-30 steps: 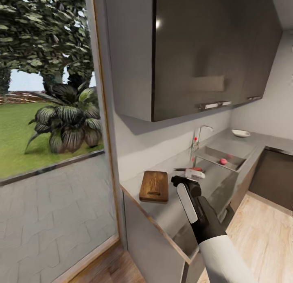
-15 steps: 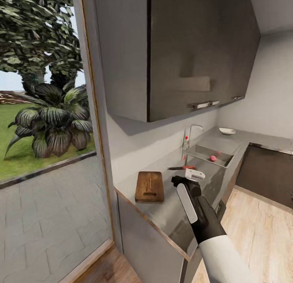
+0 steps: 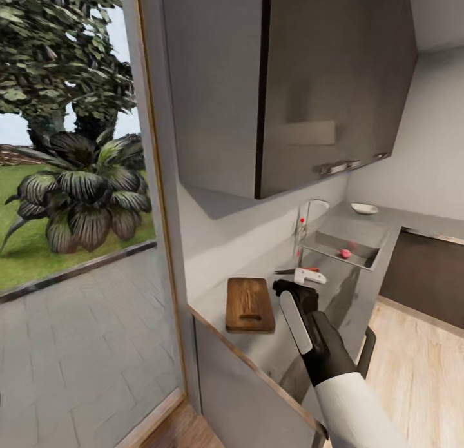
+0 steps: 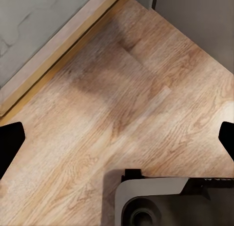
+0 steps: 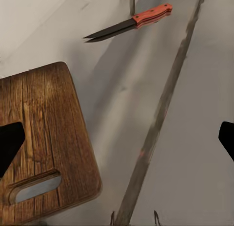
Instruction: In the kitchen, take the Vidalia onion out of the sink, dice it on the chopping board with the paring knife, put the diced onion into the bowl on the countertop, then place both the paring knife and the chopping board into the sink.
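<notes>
Pinkish-red and small, the Vidalia onion lies in the sink, far along the countertop from the robot and untouched. Nearer, the paring knife rests flat on the worktop between sink and board, red handle toward the sink; in the right wrist view it lies well apart from the chopping board. That board sits by the countertop's near end, just beside the right gripper. The bowl stands beyond the sink, by the far wall.

Over the last second the whole head view has swung and drifted (the camera's doing, not the objects'): board and counter edge now sit a little closer and lower in the picture, so I judge the base is still lining up along the counter. Nothing of the task proper has begun.

The right gripper hovers over the countertop with its fingertips spread wide, empty. The left gripper hangs over the wood floor, likewise spread and empty. Next, it should roll on toward the sink.
</notes>
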